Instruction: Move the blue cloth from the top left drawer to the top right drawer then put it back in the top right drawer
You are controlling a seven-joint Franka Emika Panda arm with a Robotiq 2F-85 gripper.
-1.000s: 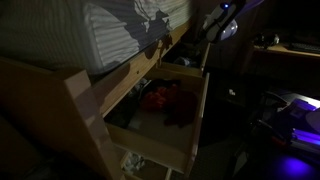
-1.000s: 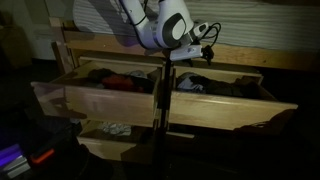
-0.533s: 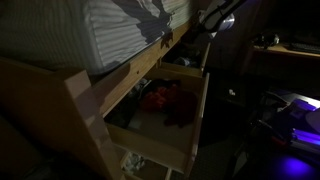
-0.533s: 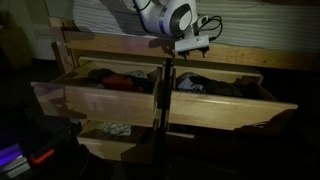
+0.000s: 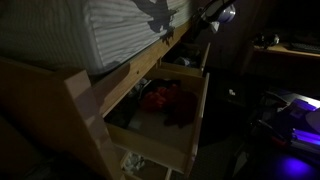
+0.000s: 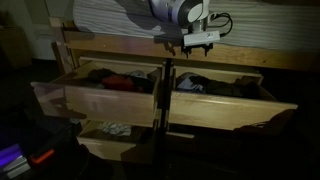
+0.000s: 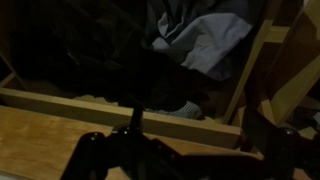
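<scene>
A grey-blue cloth (image 7: 205,40) lies crumpled in the drawer below the wrist camera. It shows as a pale bluish heap in the top right drawer (image 6: 190,84) in an exterior view. My gripper (image 6: 200,38) hangs a little above that drawer and also shows in an exterior view (image 5: 215,15). In the wrist view its dark fingers (image 7: 185,150) sit wide apart with nothing between them. The top left drawer (image 6: 60,98) is open and holds red and dark clothes (image 6: 118,80).
The scene is very dark. A wooden divider post (image 6: 160,100) stands between the two open top drawers. A lower drawer (image 6: 105,140) is also open with pale cloth inside. A striped mattress (image 5: 110,35) lies on a bed frame.
The arm has risen a little and shifted towards the right drawer. The clothes have not moved.
</scene>
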